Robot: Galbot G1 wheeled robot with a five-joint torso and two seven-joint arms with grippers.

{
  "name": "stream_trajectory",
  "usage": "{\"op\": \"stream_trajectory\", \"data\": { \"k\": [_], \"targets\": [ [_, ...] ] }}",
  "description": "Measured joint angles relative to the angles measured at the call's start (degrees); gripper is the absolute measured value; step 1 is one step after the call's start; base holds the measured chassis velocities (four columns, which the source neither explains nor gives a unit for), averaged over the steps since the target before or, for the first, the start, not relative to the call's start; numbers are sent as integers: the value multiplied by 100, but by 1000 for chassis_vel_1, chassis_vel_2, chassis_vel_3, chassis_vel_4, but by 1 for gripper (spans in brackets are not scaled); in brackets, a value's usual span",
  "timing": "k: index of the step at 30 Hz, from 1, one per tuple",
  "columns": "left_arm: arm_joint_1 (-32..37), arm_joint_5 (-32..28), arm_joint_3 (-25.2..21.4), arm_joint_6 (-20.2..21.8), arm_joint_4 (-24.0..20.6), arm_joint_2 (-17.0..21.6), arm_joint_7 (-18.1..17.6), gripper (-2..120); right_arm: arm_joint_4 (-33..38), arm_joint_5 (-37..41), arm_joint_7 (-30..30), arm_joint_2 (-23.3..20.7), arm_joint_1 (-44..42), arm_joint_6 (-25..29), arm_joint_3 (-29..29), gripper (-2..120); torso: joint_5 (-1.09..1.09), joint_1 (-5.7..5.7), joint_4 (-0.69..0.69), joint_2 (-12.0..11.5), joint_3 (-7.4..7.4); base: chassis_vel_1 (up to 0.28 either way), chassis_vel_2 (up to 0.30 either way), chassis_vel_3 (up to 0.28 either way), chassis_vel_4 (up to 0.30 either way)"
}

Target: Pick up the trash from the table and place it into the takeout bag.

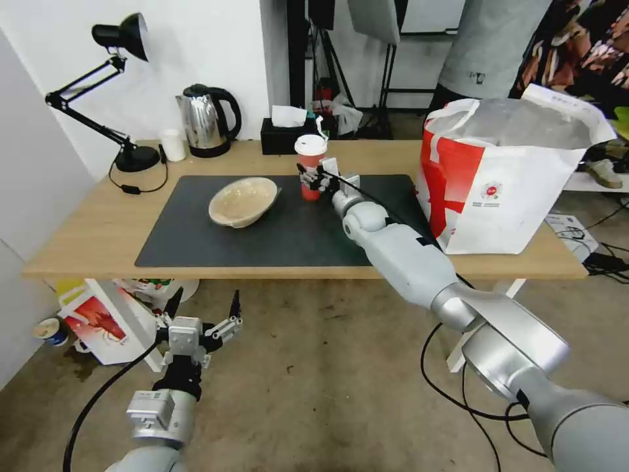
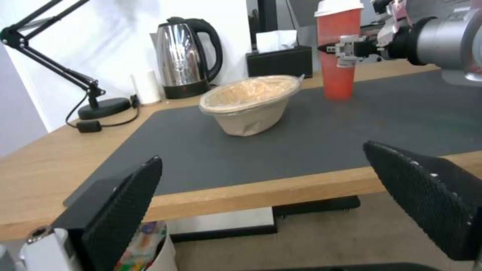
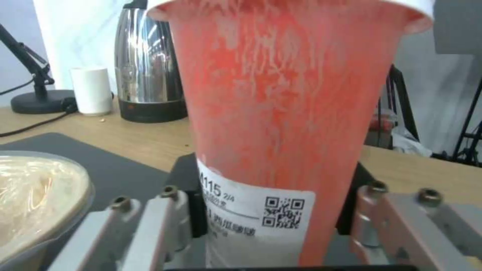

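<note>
Right end effector [image 1: 313,178] is at the red drink cup [image 1: 310,167], fingers on either side of its lower body w/ the cup between them. In right wrist view the pads flank the cup's labelled part [image 3: 253,210] and look pressed to it, so I judge it clamped on the cup, tho the cup base seems to rest on the dark mat [image 1: 275,229], not lifted yet. Cup stands upright, white lid on, near the back edge of the mat, just in front of the black tissue box [image 1: 283,134]

Left end effector [image 1: 203,321] is held level in front of the tabletop [image 1: 85,229], a little above its height, fingers spread wide, holding nothing; idle

Beige bowl [image 1: 244,200] sits on the mat left of the cup, tilted, apart from it. Takeout bag [image 1: 511,170] stands at the right end of the tabletop, mouth open, foil lining showing, well apart from the cup w/ the right arm running between

Step in hand, as I read it: grasp of the cup, 1st part of moving it to the bag. Bowl not yet dealt with, so task looks partway at best

Next move calls for a straight lift clear of the mat, cup kept upright so lid & any contents stay put, then a swing right & high enough to clear the bag's rim before lowering in. Risk: thin cup wall may squash or slip if grip is low & tight
</note>
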Motion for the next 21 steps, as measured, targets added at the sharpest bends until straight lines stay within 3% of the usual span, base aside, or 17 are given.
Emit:
{"op": "stream_trajectory", "data": {
  "k": [14, 21],
  "targets": [
    [0, 0, 0, 0, 0, 0, 0, 100, 21, 26, -49, -94, -28, 16, 54, 7, 0, 1, -1, 0, 0, 0, 0, 0, 0],
    [0, 0, 0, 0, 0, 0, 0, 100, 150, 111, -111, -219, -31, 14, 68, 3, 0, 2, 0, 0, 0, 0, 0, 0, 0]
  ]
}}
